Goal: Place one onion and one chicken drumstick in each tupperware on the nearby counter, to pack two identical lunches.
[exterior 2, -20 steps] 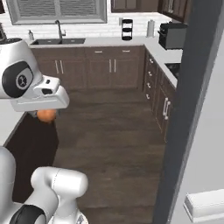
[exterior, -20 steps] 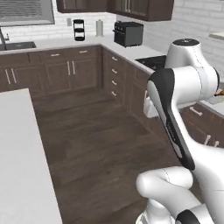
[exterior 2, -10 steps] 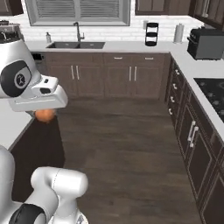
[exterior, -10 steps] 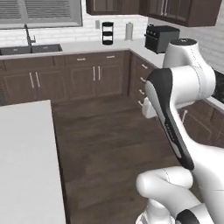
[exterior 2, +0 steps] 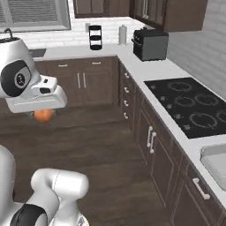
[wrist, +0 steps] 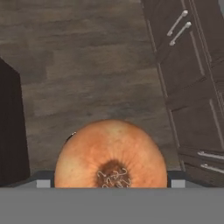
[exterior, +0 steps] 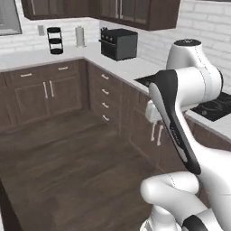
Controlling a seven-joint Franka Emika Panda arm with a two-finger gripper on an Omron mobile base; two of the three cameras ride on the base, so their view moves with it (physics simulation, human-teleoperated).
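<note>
Pincer: the pincer [wrist: 111, 183] is clamping the onion [wrist: 111, 154] between its two jaws, which are standing wide to take the bulb's girth; in the hand view only small grey patches of the jaws are showing on either side of the onion.
Onion: it is sitting in the pincer with its brown root end facing the hand camera; in the right base view the onion [exterior 2: 43, 115] is peeking out as an orange ball just under the white hand, which is hanging over the dark wooden floor [exterior 2: 101, 145].
Arm: the white arm is folding high above the floor, well apart from the cooktop [exterior 2: 190, 106].
Floor: dark planks are running beneath the onion in the hand view, with dark brown cabinets [wrist: 192, 83] and their silver handles lying to one side.
Tabletop: the pale tabletop [exterior 2: 154, 75] is running along the cabinets, turning the corner toward the cooktop and carrying on past it.
Cooktop: the black cooktop is lying flush in the tabletop, between the black toaster oven [exterior 2: 150, 43] and the tupperware [exterior 2: 216, 162].
Tupperware: one grey tray with a raised rim is resting on the tabletop just beyond the cooktop, at the near edge of the right base view; what is lying inside cannot be told.
Beyond the cooktop: a black tiered stand [exterior 2: 95, 37] and a pale upright roll [exterior 2: 122, 34] are standing on the tabletop past the toaster oven, by the white tiled wall.
</note>
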